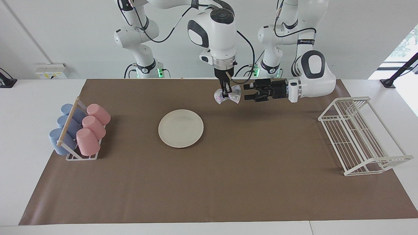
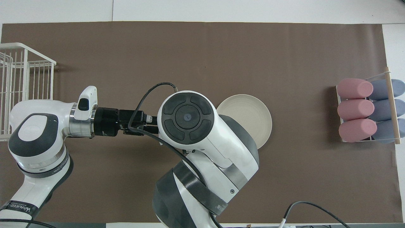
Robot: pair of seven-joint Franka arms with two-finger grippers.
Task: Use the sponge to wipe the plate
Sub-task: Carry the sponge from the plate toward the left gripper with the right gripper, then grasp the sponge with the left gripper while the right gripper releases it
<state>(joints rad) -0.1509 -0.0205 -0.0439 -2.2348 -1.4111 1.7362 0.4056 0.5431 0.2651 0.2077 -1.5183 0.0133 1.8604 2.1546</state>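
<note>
Right arm reaches in from its base, wrist vertical, right gripper (image 1: 226, 94) pointing straight down, raised above counter, fingers clamped on sponge (image 1: 228, 94). Left arm bent at elbow, forearm horizontal; left gripper (image 1: 249, 92) points sideways toward right gripper, fingers spread apart, just beside sponge.

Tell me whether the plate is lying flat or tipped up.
Flat. The plate lies face up on the brown mat, its whole rim down, with nothing on it. The sponge hangs in the right gripper.

Brown mat (image 1: 209, 182) covers the table (image 1: 32, 98). Cup rack (image 1: 81, 156) with pink cups (image 1: 87, 141) and blue cups (image 1: 58, 140) at the right arm's end. White wire rack (image 1: 359, 137) at the left arm's end.
</note>
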